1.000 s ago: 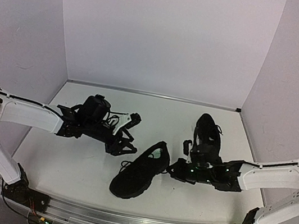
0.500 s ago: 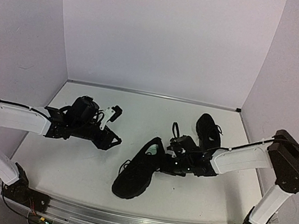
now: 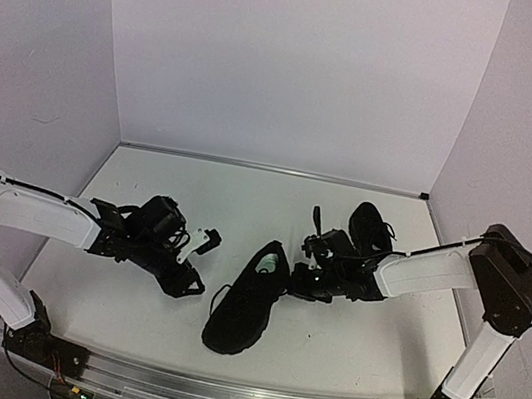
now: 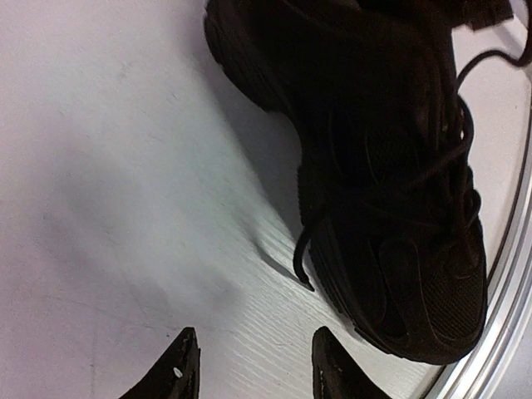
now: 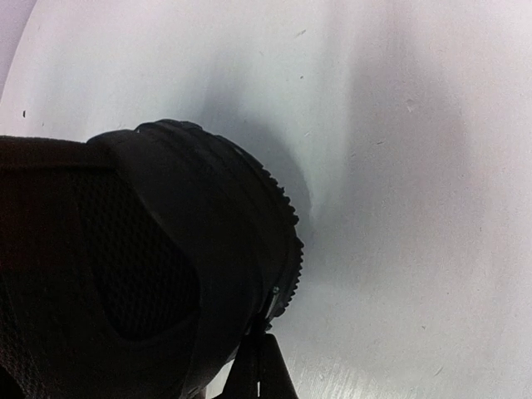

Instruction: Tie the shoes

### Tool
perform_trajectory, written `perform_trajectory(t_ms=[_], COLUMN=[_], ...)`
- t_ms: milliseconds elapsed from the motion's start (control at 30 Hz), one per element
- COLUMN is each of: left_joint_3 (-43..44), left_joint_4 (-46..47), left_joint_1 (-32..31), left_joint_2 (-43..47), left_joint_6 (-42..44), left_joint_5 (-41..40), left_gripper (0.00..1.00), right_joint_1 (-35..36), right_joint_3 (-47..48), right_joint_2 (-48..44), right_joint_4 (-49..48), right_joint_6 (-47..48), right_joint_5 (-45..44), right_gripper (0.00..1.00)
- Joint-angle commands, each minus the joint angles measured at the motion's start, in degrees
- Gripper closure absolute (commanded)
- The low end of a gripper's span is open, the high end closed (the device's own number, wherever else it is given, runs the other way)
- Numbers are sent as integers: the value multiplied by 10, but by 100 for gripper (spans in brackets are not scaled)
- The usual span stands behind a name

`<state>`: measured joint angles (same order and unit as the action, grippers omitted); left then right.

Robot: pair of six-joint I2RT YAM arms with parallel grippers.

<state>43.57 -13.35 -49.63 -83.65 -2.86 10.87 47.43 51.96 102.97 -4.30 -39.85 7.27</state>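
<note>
The near black shoe [image 3: 245, 302] lies mid-table, toe toward me, its pale green insole [image 3: 271, 261] showing. The second black shoe [image 3: 371, 226] lies behind it to the right. My left gripper [image 3: 201, 263] is open and empty, just left of the near shoe. In the left wrist view its fingertips [image 4: 179, 370] frame bare table, with the shoe [image 4: 382, 166] and a loose lace end [image 4: 303, 266] ahead to the right. My right gripper [image 3: 308, 267] is at the near shoe's heel. In the right wrist view its fingers [image 5: 262, 366] are closed together, tips touching the heel [image 5: 166, 249].
The white table [image 3: 125, 319] is walled by pale panels on three sides. An aluminium rail [image 3: 245, 394] runs along the near edge and also shows in the left wrist view [image 4: 507, 291], close to the shoe's toe.
My left gripper has come nearer and toward the near shoe's toe side. My right gripper is still at the shoe's heel. The near shoe has turned more upright.
</note>
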Motion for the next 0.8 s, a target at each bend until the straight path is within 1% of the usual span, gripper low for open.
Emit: perform_trajectory(t_ms=[0,200,300,400,500,567,700,767], left_joint_3=[42,45,50,44,40,40,66,68], left_joint_4=[-29,23,42,75,101,109,67,53], left_joint_1=[-6,-6,-6,-6,-5,-6,5,11], left_joint_2=[-51,-95,-110,-119,-123,-126,-131,-114], left_joint_6=[40,48,47,38,34,18,-23,-43], left_joint_5=[56,77,85,115,118,104,32,7], left_gripper=[57,59,61,60,60,69,99,100], right_joint_1=[-3,-4,-8,-12,-14,-16,-31,-42], right_joint_3=[47,80,77,71,65,60,35,17], right_joint_2=[26,48,42,31,20,11,-37,-80], right_joint_4=[-21,-21,-20,-19,-18,-17,-8,12], right_joint_6=[23,30,30,30,31,32,31,35], right_joint_5=[35,49,49,48,48,48,43,22], right_gripper=[100,100,100,100,100,100,100,100])
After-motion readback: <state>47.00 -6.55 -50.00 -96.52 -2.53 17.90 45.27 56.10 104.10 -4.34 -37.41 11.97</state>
